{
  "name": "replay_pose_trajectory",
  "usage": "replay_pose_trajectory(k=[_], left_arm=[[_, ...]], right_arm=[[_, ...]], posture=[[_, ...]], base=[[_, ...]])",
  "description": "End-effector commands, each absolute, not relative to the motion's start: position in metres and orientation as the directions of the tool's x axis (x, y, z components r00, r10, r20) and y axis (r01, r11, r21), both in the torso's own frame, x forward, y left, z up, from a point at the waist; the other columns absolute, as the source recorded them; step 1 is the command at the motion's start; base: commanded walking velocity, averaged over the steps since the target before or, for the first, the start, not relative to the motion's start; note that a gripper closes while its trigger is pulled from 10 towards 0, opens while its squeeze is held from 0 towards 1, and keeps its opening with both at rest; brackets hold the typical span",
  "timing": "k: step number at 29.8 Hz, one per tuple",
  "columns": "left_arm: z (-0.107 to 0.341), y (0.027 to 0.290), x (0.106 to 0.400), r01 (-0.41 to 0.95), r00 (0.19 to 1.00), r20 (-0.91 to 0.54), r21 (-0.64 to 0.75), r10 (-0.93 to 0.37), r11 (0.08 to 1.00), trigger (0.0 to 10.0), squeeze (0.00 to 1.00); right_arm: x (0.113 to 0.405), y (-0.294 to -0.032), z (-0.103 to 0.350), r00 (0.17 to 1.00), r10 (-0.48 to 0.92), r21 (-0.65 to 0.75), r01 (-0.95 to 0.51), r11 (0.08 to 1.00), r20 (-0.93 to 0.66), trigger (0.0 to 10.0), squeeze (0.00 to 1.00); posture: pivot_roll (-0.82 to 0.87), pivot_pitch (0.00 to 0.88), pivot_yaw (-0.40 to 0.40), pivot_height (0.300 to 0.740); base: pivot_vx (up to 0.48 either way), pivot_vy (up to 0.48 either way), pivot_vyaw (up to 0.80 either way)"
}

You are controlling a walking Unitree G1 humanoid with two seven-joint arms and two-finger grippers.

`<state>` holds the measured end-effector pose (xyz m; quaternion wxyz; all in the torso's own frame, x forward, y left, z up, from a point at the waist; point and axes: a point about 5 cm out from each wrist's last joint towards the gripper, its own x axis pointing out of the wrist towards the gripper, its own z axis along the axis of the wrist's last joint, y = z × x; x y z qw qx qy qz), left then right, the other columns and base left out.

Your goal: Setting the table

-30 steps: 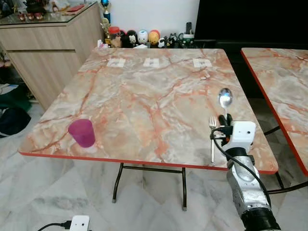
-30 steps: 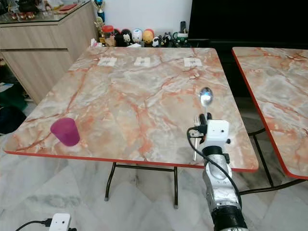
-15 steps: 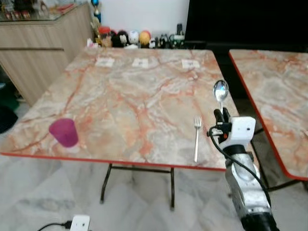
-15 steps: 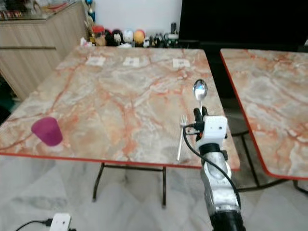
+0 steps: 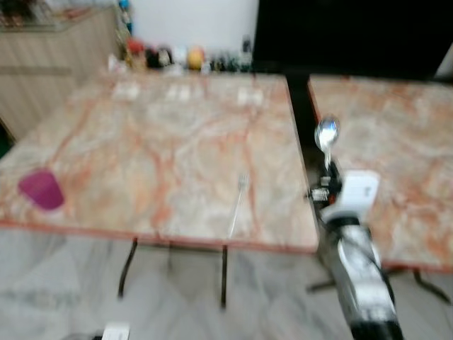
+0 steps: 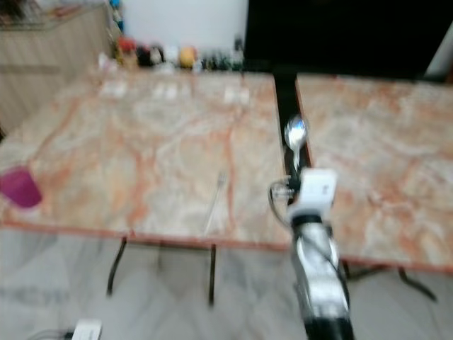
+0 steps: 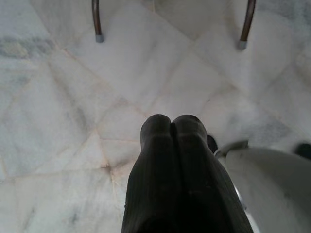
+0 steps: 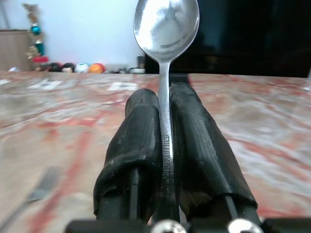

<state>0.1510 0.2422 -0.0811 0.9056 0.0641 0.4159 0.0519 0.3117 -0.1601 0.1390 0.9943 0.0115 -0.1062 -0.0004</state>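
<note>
My right gripper point(image 5: 328, 170) is shut on a silver spoon point(image 8: 166, 29), whose bowl point(image 5: 326, 132) sticks up over the gap between two marble-patterned tables. A fork point(image 5: 238, 205) lies near the front right edge of the nearer table point(image 5: 170, 134). A purple cup point(image 5: 41, 189) stands at that table's front left. My left gripper point(image 7: 171, 127) hangs low over the tiled floor, its black fingers pressed together on nothing. Both eye views are blurred.
A second marble table point(image 5: 396, 142) stands to the right across a narrow dark gap. Small figurines point(image 5: 163, 55) line the wall behind the table, and a wooden cabinet point(image 5: 49, 64) is at the far left. Table legs point(image 7: 97, 22) rise from the floor.
The whole view has shifted left and blurred, so the camera has turned right. The right gripper, still holding the spoon, now stands over the gap between the tables, farther from the fork.
</note>
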Motion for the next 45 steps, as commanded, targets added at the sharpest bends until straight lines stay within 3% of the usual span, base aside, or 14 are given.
replay_pose_trajectory(k=[1,32,45], left_arm=[[-0.083,0.238,0.149,-0.027,0.637,-0.759,0.152,0.135,0.988,10.0,0.00],[-0.083,0.241,0.151,-0.008,0.626,-0.768,0.165,0.134,0.986,10.0,0.00],[-0.082,0.243,0.153,-0.022,0.626,-0.765,0.178,0.152,0.984,10.0,0.00]], right_arm=[[0.311,-0.170,0.142,0.975,-0.044,0.032,0.038,0.999,0.216,10.0,0.00],[0.316,-0.180,0.149,0.968,-0.114,0.054,0.105,0.993,0.224,10.0,0.00],[0.320,-0.199,0.152,0.958,-0.184,0.039,0.180,0.983,0.218,10.0,0.00]], posture=[[-0.02,0.000,0.026,0.740],[-0.03,0.000,0.038,0.740],[-0.03,0.000,0.037,0.740]], base=[[0.000,-0.454,0.00],[0.000,-0.454,-0.05],[0.000,-0.334,0.00]])
